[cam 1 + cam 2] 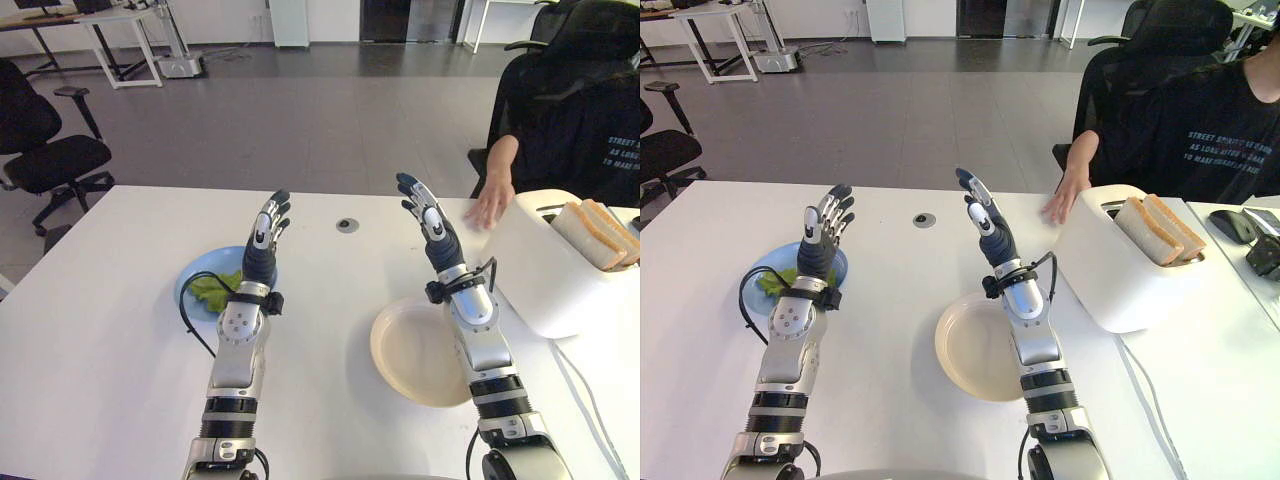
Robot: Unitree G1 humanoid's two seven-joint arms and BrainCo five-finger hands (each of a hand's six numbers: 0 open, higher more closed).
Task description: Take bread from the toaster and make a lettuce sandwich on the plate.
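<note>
Left robot hand (264, 238) and right robot hand (430, 225) hover spread and empty, so I judge the right must first reach the pale bread slices (598, 235) standing in the white toaster (540, 275) beside the round cream plate (410, 355).

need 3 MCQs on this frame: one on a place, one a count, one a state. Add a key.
1. The lettuce lies: A on the cream plate; B on the blue plate; C in the toaster.
2. How many bread slices stand in the toaster: A two; B one; C four.
3. The right hand is: A shut on bread; B shut on a plate; C open, holding nothing.

Key:
B, the green leaves sit on the blue plate and the cream plate is bare.
A, two slices stick up from the slots.
C, its fingers are stretched out with nothing between them.
</note>
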